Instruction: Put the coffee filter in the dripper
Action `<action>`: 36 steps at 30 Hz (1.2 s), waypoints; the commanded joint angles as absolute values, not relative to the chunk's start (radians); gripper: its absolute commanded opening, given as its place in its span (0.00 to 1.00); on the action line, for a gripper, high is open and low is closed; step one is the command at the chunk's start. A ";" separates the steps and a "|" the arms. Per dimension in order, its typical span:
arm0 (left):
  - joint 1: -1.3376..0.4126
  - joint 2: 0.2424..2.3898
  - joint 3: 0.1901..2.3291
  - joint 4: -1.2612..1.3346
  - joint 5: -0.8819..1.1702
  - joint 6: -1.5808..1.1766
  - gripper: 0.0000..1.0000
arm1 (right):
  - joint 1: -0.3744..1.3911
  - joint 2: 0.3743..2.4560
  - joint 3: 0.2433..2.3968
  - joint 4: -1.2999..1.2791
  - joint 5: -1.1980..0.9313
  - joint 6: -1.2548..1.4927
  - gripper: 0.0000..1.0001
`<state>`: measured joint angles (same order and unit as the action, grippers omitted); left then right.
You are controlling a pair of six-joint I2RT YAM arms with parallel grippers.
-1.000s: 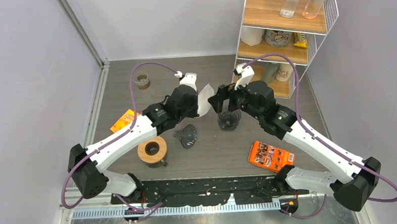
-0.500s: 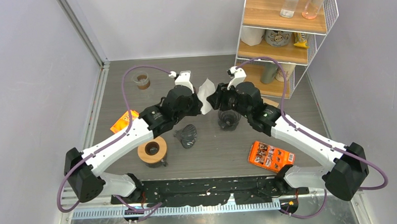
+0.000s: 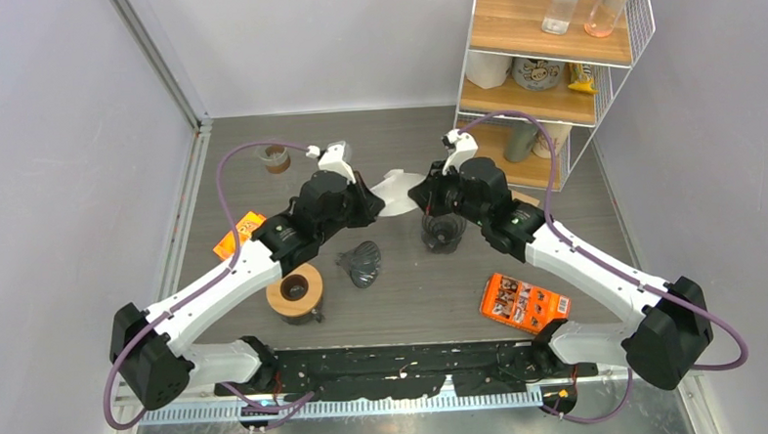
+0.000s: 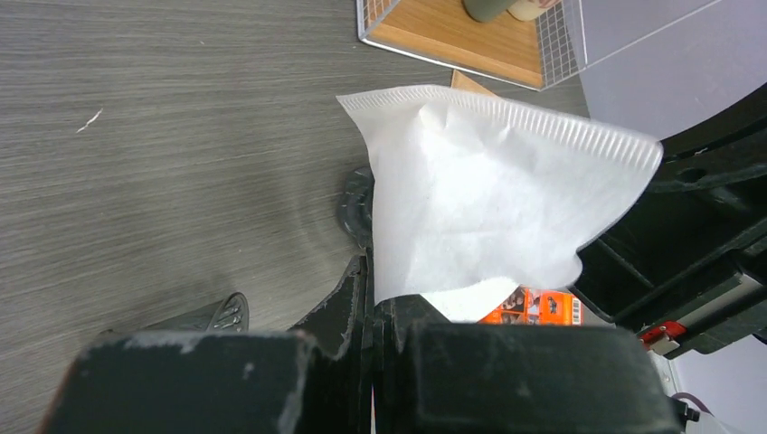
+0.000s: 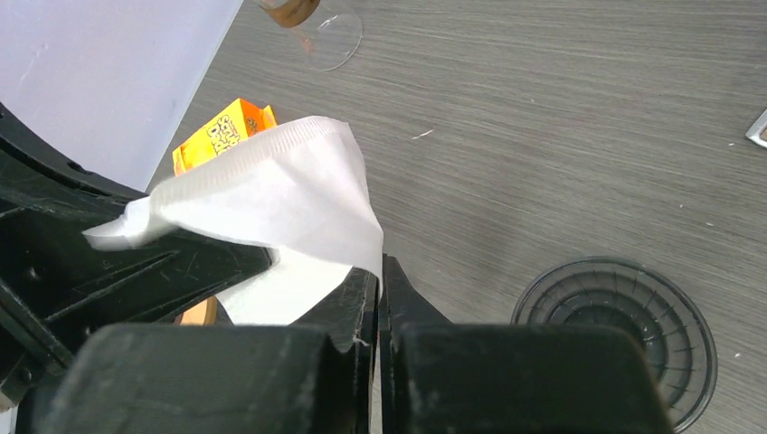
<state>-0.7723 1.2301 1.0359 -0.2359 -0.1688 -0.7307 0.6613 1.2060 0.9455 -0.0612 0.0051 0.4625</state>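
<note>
The white paper coffee filter (image 3: 396, 189) hangs above the table between my two grippers, held from both sides. My left gripper (image 4: 371, 271) is shut on one edge of the filter (image 4: 488, 199). My right gripper (image 5: 380, 271) is shut on the opposite edge of the filter (image 5: 280, 194), whose layers are pulled apart. A dark ribbed dripper (image 3: 444, 232) stands upright on the table just below my right gripper, its open mouth (image 5: 615, 330) facing up. A second dark dripper (image 3: 362, 262) lies tipped over nearer the arm bases.
A wood-topped glass carafe (image 3: 295, 291) stands front left. Orange packets lie at the right front (image 3: 524, 301) and at the left (image 3: 239, 233). A small glass cup (image 3: 277, 158) sits far left. A wire and wood shelf rack (image 3: 549, 63) fills the far right corner.
My right gripper has shut on the filter's free edge. My left gripper turned in place, and the filter went from upright to spread flatter between the two grippers.
</note>
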 commanded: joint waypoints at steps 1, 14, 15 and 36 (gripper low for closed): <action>-0.749 1.203 1.024 -0.194 -0.151 -0.724 0.03 | 0.638 1.174 0.947 -0.056 -0.049 0.444 0.05; -0.759 1.216 1.070 -0.357 0.012 -0.553 0.84 | 0.637 1.184 1.010 -0.231 -0.008 0.438 0.05; -0.766 1.202 1.068 -0.397 -0.041 -0.538 0.88 | 0.635 1.182 1.003 -0.251 0.033 0.438 0.05; -0.793 1.445 1.116 -0.693 -0.230 -0.442 0.77 | 0.585 1.084 0.921 -0.387 0.133 0.384 0.05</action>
